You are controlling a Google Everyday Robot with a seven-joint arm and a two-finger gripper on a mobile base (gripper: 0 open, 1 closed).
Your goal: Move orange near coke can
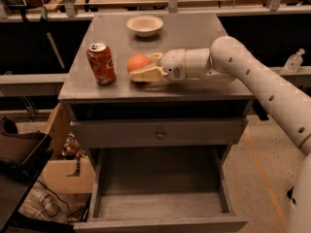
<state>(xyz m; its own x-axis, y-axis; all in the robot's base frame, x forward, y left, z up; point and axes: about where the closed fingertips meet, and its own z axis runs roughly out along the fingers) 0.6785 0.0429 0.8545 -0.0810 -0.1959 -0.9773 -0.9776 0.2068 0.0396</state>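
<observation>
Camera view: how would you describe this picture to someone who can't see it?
A white robot arm reaches from the right across a grey cabinet top, the fingers of its gripper open around an orange, just right of an upright coke can. A cream bowl sits at the back, and the bottom drawer hangs open.
</observation>
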